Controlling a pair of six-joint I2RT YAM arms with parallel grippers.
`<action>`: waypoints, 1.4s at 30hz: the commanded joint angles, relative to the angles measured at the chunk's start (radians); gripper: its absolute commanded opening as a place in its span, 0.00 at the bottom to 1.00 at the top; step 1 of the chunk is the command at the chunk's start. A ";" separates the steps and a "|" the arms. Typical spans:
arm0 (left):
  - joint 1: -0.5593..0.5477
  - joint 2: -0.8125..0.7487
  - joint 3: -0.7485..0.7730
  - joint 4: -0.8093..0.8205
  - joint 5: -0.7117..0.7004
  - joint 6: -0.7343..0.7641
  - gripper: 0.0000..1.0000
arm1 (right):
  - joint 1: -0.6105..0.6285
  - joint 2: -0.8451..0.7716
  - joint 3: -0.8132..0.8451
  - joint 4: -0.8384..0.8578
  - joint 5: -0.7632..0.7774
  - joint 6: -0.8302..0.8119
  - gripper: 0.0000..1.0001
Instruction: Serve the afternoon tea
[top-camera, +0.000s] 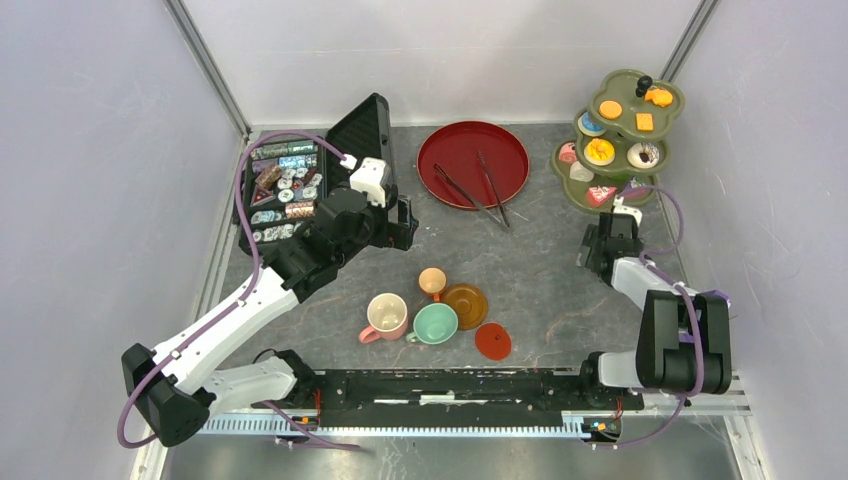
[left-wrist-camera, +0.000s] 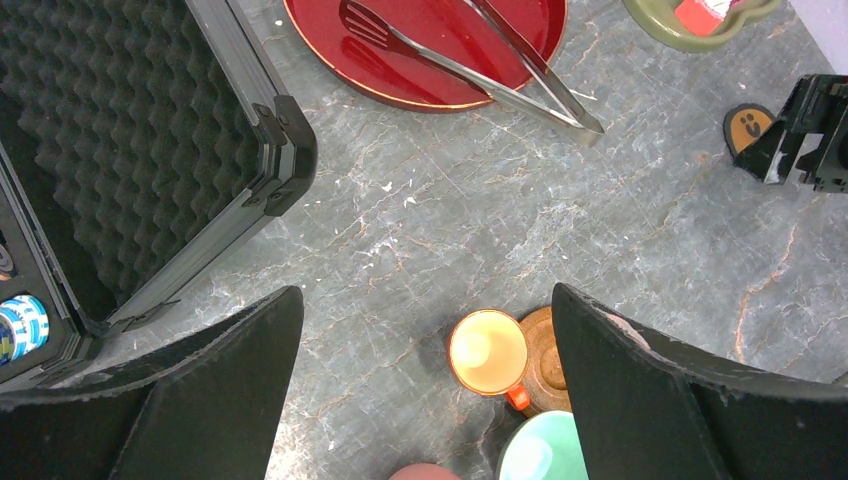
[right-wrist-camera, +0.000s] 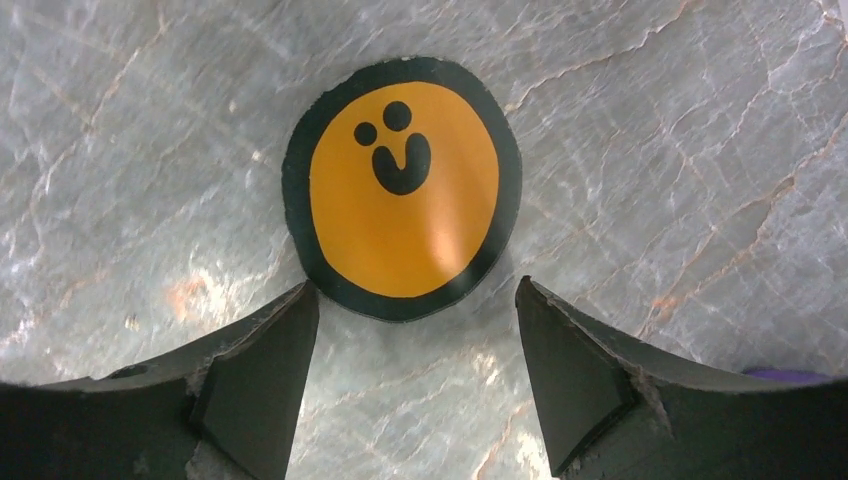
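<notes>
Cups: 3 | saucers: 2 | left end effector, right end effector: released

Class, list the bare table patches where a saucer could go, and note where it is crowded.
Bare: the stretch between the red tray and the orange cup; the strip between the red saucer and the right gripper. Crowded: around the mint cup and beside the tiered stand.

The top camera overlooked the whole grey marbled tabletop; the left wrist's, lower, shared its round red plate; the right wrist's hung close over a black-rimmed orange biscuit, perhaps shared too.
</notes>
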 joint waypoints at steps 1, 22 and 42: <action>0.004 -0.015 0.011 0.013 0.003 -0.045 1.00 | -0.087 0.058 -0.018 0.094 -0.110 0.006 0.78; 0.002 -0.001 0.011 0.013 -0.001 -0.044 1.00 | -0.227 0.212 0.176 0.174 -0.169 0.007 0.79; 0.005 0.023 0.021 0.006 -0.030 -0.040 1.00 | 0.481 -0.111 0.126 0.105 -0.489 0.093 0.91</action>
